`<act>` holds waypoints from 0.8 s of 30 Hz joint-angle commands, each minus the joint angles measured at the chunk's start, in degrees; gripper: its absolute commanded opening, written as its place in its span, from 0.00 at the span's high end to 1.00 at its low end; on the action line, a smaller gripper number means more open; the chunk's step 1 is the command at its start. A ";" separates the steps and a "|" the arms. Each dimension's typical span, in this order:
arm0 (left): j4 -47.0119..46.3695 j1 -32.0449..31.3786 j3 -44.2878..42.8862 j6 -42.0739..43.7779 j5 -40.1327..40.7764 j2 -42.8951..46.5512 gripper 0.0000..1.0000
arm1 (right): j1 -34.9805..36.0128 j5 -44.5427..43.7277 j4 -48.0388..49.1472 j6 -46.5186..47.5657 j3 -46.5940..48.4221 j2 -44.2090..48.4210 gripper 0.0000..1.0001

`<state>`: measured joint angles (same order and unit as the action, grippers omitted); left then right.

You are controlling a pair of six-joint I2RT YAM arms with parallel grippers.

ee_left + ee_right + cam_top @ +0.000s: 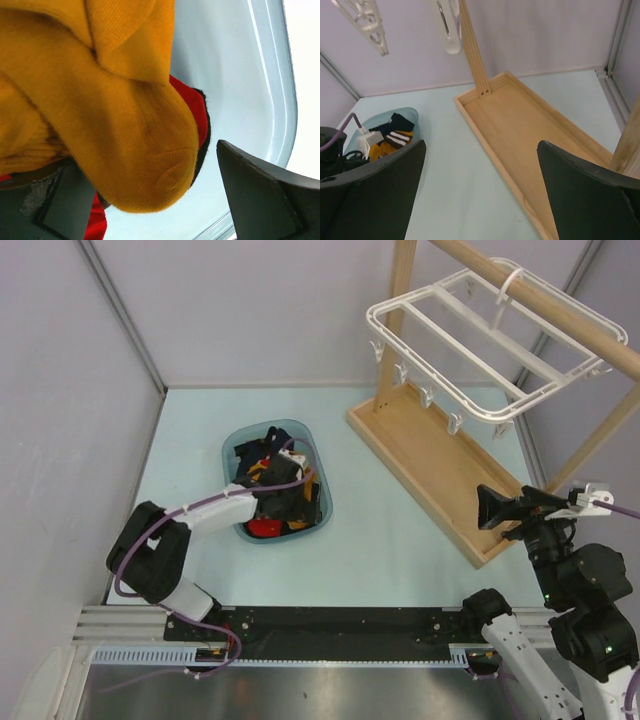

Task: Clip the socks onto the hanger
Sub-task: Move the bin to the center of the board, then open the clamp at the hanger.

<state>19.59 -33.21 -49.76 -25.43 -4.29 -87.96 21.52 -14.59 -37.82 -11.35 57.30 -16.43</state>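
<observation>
Several mustard-yellow socks (125, 150) lie heaped in a translucent blue-grey tub (300, 430), mixed with a red sock (196, 112) and dark socks (397, 134) with white-striped cuffs. The tub sits left of centre on the table (390, 540), which has a smooth, pale mint top.

The left gripper (142, 155) reaches down into the tub with its jaws spread wide. The rounded toe of one yellow sock bulges between its fingers (260, 195), but nothing is pinched. Whether the fabric touches either finger cannot be told from the pictures.

The hanger (460, 350), a white plastic frame with cross bars, hangs by its hook from the round rod (540, 290) of a wooden rack. It hangs well apart from the tub, at the far right. Small clips (428, 397) dangle along its near edge, above the rack's shallow wooden base tray (440, 460), which runs diagonally across the table.

The right gripper (481, 145) hovers over the near end of that tray, with its jaws spread and empty.

Plain pale lilac-grey walls (270, 310) close in the table at the back and the left. Thin metal posts (120, 315) stand against them.
</observation>
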 commanded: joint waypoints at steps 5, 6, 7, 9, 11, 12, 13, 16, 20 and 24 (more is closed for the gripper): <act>2.56 -7.13 -2.89 0.99 7.98 14.03 0.00 | 0.02 -2.28 5.48 5.90 7.21 -3.77 0.01; 2.21 -7.30 -3.24 1.34 9.20 17.01 0.00 | 0.10 -2.20 6.18 5.99 7.74 -4.40 0.02; 1.85 -7.39 -3.59 1.87 9.48 18.25 0.00 | 0.02 -2.37 6.70 5.99 8.87 -5.10 0.03; 0.27 -7.57 -4.56 3.45 9.57 21.76 0.00 | 0.02 -2.64 8.19 5.73 9.93 -7.39 0.04; -1.91 -7.92 -5.08 4.77 9.22 23.97 0.00 | 0.02 -2.11 9.17 5.56 11.43 -8.79 0.05; -2.80 -8.10 -5.09 5.12 9.13 24.85 0.00 | 0.02 -2.20 9.95 5.47 11.87 -10.37 0.06; -3.68 -8.18 -4.91 5.39 9.13 26.77 0.00 | 0.02 -2.20 10.40 5.29 12.57 -11.08 0.06; -7.10 -9.06 -4.21 5.92 9.13 29.76 0.00 | 0.02 -2.63 12.50 5.38 12.84 -13.10 0.08; -14.03 -10.73 -2.19 7.23 8.60 32.85 0.00 | 0.02 -3.60 16.28 5.82 12.93 -15.12 0.10; -17.92 -11.26 -1.05 8.11 8.16 34.17 0.00 | 0.10 -3.87 18.22 5.82 13.28 -17.06 0.12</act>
<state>8.93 -43.62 -51.86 -19.62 4.29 -55.53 21.52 -16.93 -25.10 -6.37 68.36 -31.97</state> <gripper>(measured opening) 0.996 0.892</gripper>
